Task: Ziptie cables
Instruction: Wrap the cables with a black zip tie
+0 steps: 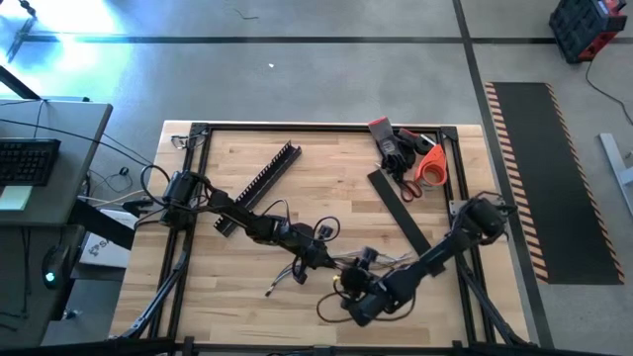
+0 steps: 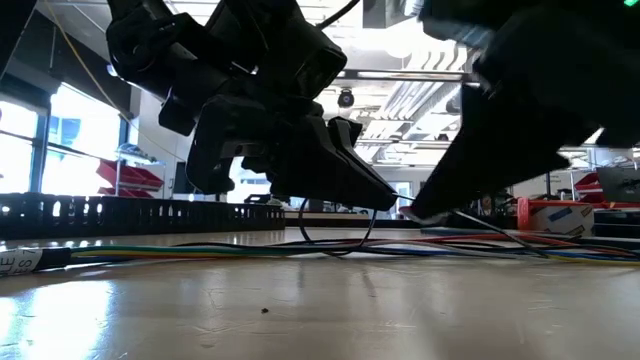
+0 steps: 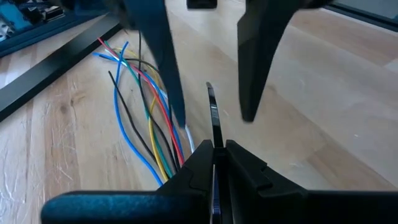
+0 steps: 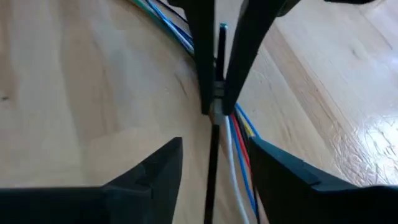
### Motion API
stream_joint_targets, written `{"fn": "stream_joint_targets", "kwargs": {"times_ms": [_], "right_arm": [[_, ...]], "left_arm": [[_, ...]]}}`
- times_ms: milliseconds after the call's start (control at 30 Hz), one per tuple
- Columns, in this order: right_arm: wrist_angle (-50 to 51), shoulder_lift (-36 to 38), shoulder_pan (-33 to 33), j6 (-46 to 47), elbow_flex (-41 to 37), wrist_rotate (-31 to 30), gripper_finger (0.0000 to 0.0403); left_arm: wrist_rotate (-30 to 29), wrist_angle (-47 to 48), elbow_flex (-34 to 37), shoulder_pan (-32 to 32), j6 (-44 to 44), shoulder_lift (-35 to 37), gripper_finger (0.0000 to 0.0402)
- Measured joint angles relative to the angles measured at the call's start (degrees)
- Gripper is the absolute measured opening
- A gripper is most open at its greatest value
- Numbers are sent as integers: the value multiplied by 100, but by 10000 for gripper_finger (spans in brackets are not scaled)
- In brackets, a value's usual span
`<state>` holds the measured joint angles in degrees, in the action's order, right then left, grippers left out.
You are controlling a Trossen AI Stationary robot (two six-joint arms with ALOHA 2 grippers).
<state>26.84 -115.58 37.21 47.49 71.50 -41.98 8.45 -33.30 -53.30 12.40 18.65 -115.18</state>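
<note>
Cables (image 3: 146, 112) lie along the near middle of the wooden tabletop (image 1: 326, 173), a loose run of thin strands, white, red, blue, yellow, green and black, fanning apart at the end. Both arms meet over them. The left tool (image 3: 214, 155) is pinched narrow on a zip tie (image 3: 212, 112), a thin flat black plastic strip standing up between its dark fingers. In the right wrist view that same pair of fingers shows closed on the strip just above the bundle, with the tie's tail running down toward the camera. The right tool (image 4: 211, 165) sits spread wide, its two fingers on either side of the tail and touching nothing.

My reading is that the tie is being drawn tight around the bundle, or is about to be. To do it well, the left tool should hold the tie steady and not twist, so the flat strip stays square. The right tool should close on the tail low down, near the bundle, and pull straight along the strip, not sideways. The strands are slack and slippery-looking, so any that stray from the loop would be left out; I cannot tell whether the loop already holds all of them.

A long black comb-toothed duct (image 1: 259, 183) lies far left, scissors with orange handles (image 1: 420, 163) far right.
</note>
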Motion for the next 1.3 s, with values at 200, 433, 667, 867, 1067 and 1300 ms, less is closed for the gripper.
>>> {"fn": "stream_joint_targets", "kwargs": {"times_ms": [200, 433, 667, 867, 1067, 1300], "right_arm": [[-4, -3, -139, -100, 0, -1, 111], [-81, -3, -153, -254, 0, 146, 9], [-12, -3, -8, 155, 0, 34, 2], [633, -3, 517, 1625, 102, 171, 1], [2345, -3, 1205, 3435, 752, 439, 0], [3620, -3, 1892, 5106, 1236, 1276, 0]], "left_arm": [[-2, -9, 0, 0, -4, 0, 12], [3, -9, -2, 0, -44, 0, 13], [-3, 0, -4, 2, -50, 0, 13], [-9, 144, -7, -3, 43, 0, 14], [-24, 243, -7, -62, 101, 0, 14], [8, 293, -32, -98, 141, 3, 12]]}}
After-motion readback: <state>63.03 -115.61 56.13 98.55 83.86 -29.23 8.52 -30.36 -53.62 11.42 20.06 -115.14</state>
